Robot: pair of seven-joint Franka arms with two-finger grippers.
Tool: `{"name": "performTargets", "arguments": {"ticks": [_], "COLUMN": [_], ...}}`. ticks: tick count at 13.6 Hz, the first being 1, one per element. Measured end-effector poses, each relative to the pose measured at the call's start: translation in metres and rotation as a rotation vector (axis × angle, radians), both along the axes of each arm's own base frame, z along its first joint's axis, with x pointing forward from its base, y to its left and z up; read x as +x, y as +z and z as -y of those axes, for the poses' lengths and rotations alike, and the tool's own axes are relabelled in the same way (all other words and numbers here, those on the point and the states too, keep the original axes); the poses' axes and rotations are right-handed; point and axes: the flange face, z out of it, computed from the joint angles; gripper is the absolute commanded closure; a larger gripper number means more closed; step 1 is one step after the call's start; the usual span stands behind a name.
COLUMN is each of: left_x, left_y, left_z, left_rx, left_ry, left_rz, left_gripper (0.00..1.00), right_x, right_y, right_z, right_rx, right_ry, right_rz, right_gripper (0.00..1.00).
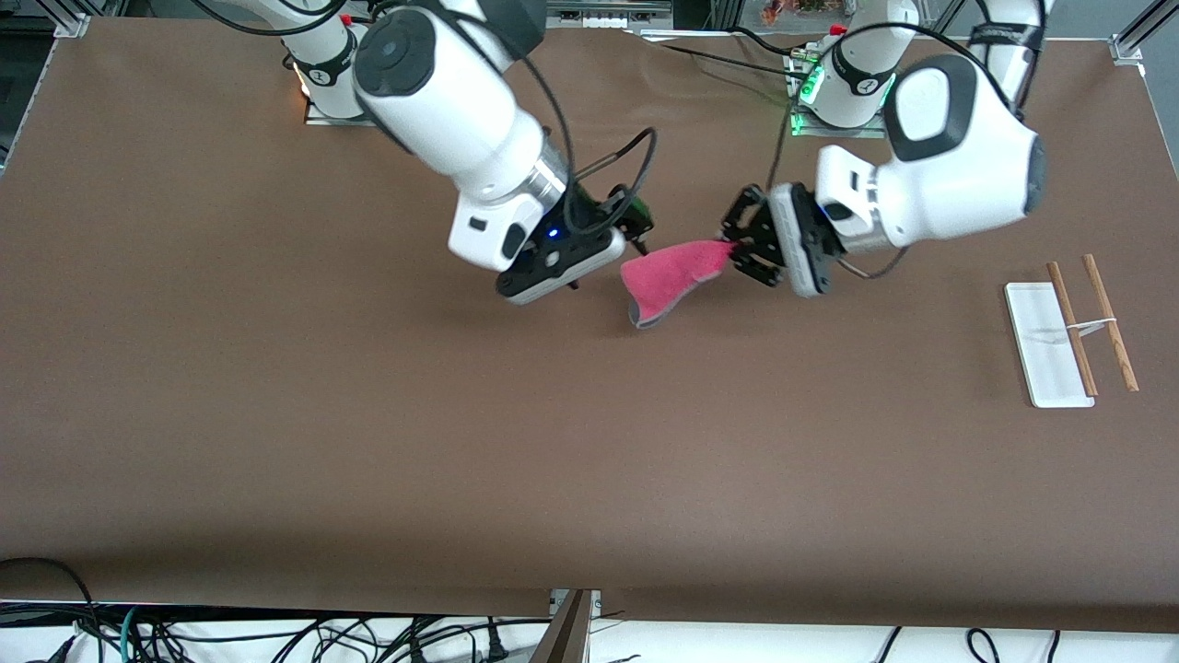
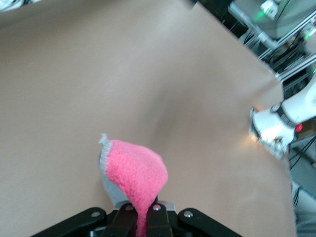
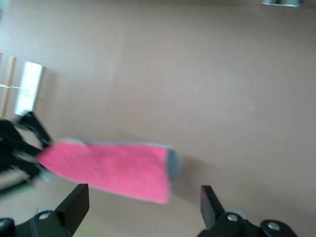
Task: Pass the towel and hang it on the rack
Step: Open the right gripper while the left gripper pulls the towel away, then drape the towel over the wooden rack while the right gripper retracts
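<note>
The pink-red towel (image 1: 668, 274) with a grey edge hangs in the air above the middle of the table. My left gripper (image 1: 737, 247) is shut on one corner of it. In the left wrist view the towel (image 2: 134, 173) is pinched between the left gripper's (image 2: 144, 218) closed fingers. My right gripper (image 1: 636, 238) is open just beside the towel's free end and does not touch it. In the right wrist view the towel (image 3: 108, 170) hangs just past the right gripper's (image 3: 143, 203) spread fingers. The rack (image 1: 1068, 333), a white plate with two brown rods, lies at the left arm's end of the table.
The brown table cover (image 1: 368, 414) is bare elsewhere. The rack also shows small in the right wrist view (image 3: 25, 88). The right arm's base (image 2: 276, 126) shows at the table's edge in the left wrist view.
</note>
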Motion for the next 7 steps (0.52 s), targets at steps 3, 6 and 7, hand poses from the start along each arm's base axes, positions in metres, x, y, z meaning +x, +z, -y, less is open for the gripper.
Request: {"name": "performTargets", "arguments": {"ticks": [3,6,7], "left_x": [0.027,0.056,0.062], "left_y": [-0.014,-0.004,0.0], "left_z": [-0.105,-0.235,-0.278], "left_rx": [0.13,0.191,0.204], "left_ry": [-0.019,0.053,0.083], "left_rz": [-0.026,-0.051,-0.053], "left_gripper": [1.0,1.0,1.0], "right_x": [0.031,0.059,0.066], "right_y": [-0.01,-0.017,-0.018], "right_z": [0.058,0.121,0.141], "right_rx": [-0.062,-0.133,-0.159], "right_ry": [-0.048,-0.064,-0.06], "right_rz": [-0.073,-0.091,-0.093], "right_gripper": [0.0,0.0,0.0]}}
